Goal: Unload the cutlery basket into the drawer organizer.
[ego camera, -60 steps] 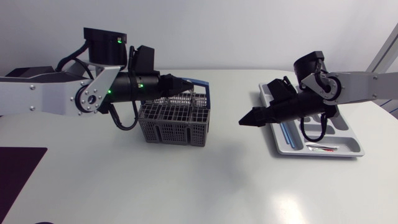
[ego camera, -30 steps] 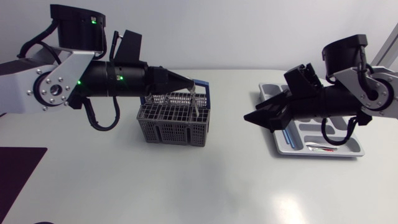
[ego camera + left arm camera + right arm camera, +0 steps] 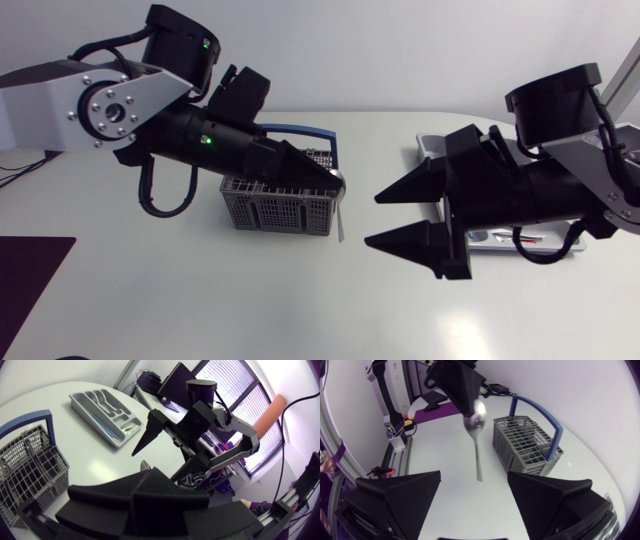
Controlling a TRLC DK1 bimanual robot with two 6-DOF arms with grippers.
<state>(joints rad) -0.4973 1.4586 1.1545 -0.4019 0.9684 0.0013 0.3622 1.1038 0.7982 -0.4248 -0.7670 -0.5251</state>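
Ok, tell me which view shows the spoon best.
The right wrist view: the spoon hangs whole, bowl pinched in the left gripper, handle down. The head view shows its bowl at the left fingertips and its thin handle beside the basket; the left wrist view only a sliver past the jaws.

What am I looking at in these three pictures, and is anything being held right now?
This is a two-armed robot at a white table. The head view looks down from above. Each wrist view comes from a camera on one arm's last link. The left gripper is shut on a spoon, pinching its bowl so the handle hangs down in the air near the grey cutlery basket. The right gripper is open, fingers wide, pointing toward the spoon. The drawer organizer lies on the table's right side, partly hidden under the right arm.
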